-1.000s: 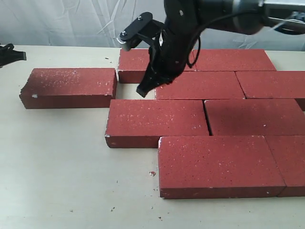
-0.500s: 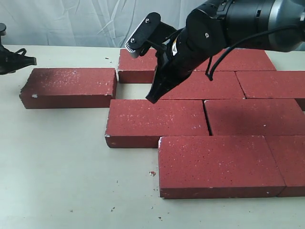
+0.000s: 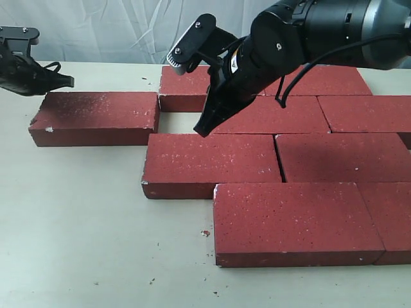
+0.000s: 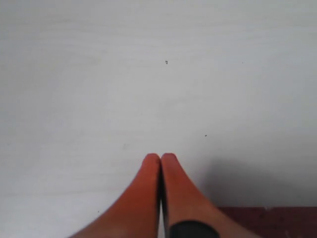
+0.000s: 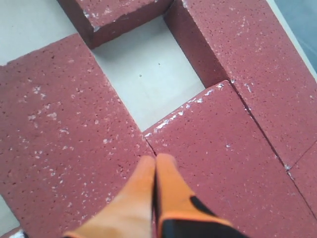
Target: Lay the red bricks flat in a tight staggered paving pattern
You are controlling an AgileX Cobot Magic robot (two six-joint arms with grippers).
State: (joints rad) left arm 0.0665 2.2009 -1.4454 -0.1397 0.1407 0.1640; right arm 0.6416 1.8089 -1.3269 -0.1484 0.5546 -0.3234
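Observation:
Several red bricks lie flat in staggered rows on the right, among them one (image 3: 212,163) in the third row and one (image 3: 270,114) in the second. A loose red brick (image 3: 93,117) lies apart at the left, with a bare gap (image 3: 183,123) between it and the second row. My left gripper (image 3: 67,81) is shut and empty just above that brick's far left corner; the left wrist view shows its tips (image 4: 160,157) over bare table, a brick corner (image 4: 277,220) beside them. My right gripper (image 3: 200,131) is shut and empty, its tips (image 5: 156,158) over the seam beside the gap (image 5: 143,74).
The beige table (image 3: 77,224) spreads out to the left and front of the bricks, with small red crumbs (image 3: 205,233) near the front brick. A white cloth (image 3: 96,25) hangs behind the table. The right arm's body hangs over the back rows.
My left gripper has come in from the left edge to the loose brick's far corner. My right gripper swung a little to the right early on and has since held nearly still.

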